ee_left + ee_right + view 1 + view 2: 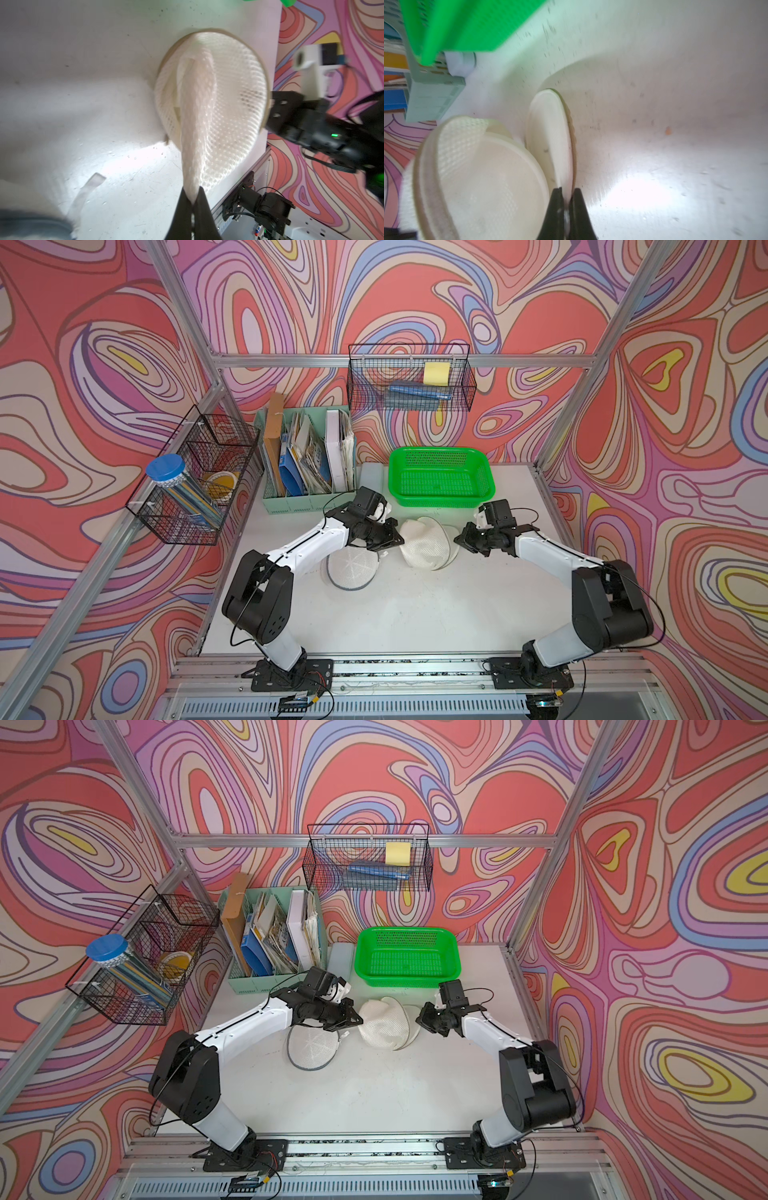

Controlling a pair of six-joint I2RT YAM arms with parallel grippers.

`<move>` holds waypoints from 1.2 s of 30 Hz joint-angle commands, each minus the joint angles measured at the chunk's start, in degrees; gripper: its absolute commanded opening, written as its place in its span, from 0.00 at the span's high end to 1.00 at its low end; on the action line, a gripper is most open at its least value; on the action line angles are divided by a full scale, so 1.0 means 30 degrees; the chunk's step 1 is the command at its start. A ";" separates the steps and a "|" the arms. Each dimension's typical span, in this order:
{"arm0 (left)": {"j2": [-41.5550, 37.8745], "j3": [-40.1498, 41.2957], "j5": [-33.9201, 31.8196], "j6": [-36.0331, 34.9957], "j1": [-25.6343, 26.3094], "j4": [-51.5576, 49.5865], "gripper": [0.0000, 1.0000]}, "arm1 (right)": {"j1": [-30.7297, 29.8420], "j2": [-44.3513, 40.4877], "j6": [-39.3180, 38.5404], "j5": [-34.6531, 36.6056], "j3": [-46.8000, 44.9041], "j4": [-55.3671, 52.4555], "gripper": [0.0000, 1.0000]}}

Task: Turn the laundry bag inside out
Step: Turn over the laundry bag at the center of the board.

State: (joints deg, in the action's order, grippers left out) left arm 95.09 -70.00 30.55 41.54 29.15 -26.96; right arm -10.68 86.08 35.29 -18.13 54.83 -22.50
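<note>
Laundry bag mid-table, between both arms | left gripper pinches a stretched fold of its mesh | right gripper pinches its round edge | turning looks barely begun; most of the bag is left to pull through

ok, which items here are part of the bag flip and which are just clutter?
In the job: laundry bag; left claw, pinching its mesh; right claw, pinching its edge.
Lying about: grey-rimmed mesh disc, green basket, file organiser, back wire basket, side wire basket.
</note>
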 commanded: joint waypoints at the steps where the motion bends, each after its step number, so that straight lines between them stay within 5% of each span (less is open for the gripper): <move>1: 0.0855 -0.0874 -0.2754 -0.1072 -0.0164 -0.3281 1.00 | 0.0421 -0.1051 -0.2633 0.3413 0.1947 -0.4318 1.00; 7: 0.3044 -0.2515 -0.4699 -0.1287 0.0102 -0.5608 1.00 | 0.0450 -0.2143 -0.4277 0.5925 0.4953 -0.7250 1.00; 14: 0.5505 -0.4440 -0.6498 -0.1169 0.1232 -0.6861 1.00 | 0.0367 -0.2769 -0.5068 0.4247 0.7992 -0.8325 1.00; 27: 0.6661 -0.5935 -0.6144 -0.1247 0.2545 -0.6082 1.00 | -0.3764 -0.2262 -0.5180 0.4162 0.8088 -0.6277 1.00; 30: 0.5925 -0.5466 -0.6642 -0.1557 0.2266 -0.6243 0.83 | -0.3758 -0.2635 -0.5252 0.5112 0.7443 -0.6066 1.00; 35: 0.4522 -0.4647 -0.7135 -0.1962 0.1502 -0.6949 0.40 | -0.3751 -0.3071 -0.5436 0.5400 0.6908 -0.5740 1.00; 36: 0.4280 -0.4697 -0.7312 -0.2082 0.1359 -0.7288 0.39 | -0.3764 -0.3167 -0.5421 0.5416 0.6749 -0.5612 1.00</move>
State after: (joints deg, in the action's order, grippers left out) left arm 111.74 -84.66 11.14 36.97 34.57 -45.47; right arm -21.85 78.78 19.53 -3.53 76.14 -41.69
